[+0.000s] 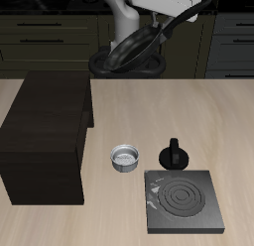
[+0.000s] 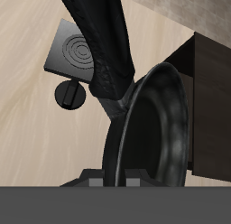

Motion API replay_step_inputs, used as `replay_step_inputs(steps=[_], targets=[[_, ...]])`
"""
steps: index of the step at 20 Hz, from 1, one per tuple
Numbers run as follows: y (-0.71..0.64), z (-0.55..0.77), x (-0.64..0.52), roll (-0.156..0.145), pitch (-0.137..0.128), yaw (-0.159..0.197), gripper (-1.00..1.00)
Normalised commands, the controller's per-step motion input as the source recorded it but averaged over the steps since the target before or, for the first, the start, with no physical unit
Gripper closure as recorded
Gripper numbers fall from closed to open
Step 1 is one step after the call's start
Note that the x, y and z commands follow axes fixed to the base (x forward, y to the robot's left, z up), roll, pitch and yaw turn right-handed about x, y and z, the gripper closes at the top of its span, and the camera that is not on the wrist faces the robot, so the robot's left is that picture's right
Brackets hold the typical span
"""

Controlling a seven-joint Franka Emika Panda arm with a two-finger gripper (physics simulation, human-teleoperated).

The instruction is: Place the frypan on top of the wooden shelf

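The frypan (image 1: 132,49) is already lifted, hanging tilted high at 12 o'clock, the gripper (image 1: 159,30) pinching its rim. The wooden shelf (image 1: 47,136) waits at 9 o'clock on the desk (image 1: 198,121); carrying over and setting down remain.

We see soft, even, fairly bright light from above on the pale counter (image 1: 189,121), with only faint, short shadows under the small metal bowl (image 1: 125,157) and beside the wooden shelf (image 1: 45,141), whose dark faces show almost no detail. The frypan (image 2: 149,128) carries a thin pale sheen along its rim in the wrist view. Both renders are low in resolution and slightly soft, without glare or edge distortion.
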Motion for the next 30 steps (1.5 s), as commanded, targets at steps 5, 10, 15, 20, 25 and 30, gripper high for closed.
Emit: replay_step_inputs(steps=[5, 10, 15, 20, 25, 30], targets=[[-0.11, 0.12, 0.13, -0.017, 0.001, -0.001, 1.0], [-0.3, 0.2, 0.16, -0.077, -0.029, -0.029, 1.0], [-0.4, 0.18, 0.15, -0.094, -0.017, -0.025, 1.0], [-0.41, 0.11, 0.15, -0.09, -0.003, -0.045, 1.0], [-0.4, 0.14, 0.15, -0.079, -0.009, -0.022, 1.0], [-0.44, 0.16, 0.24, -0.017, 0.03, -0.025, 1.0]])
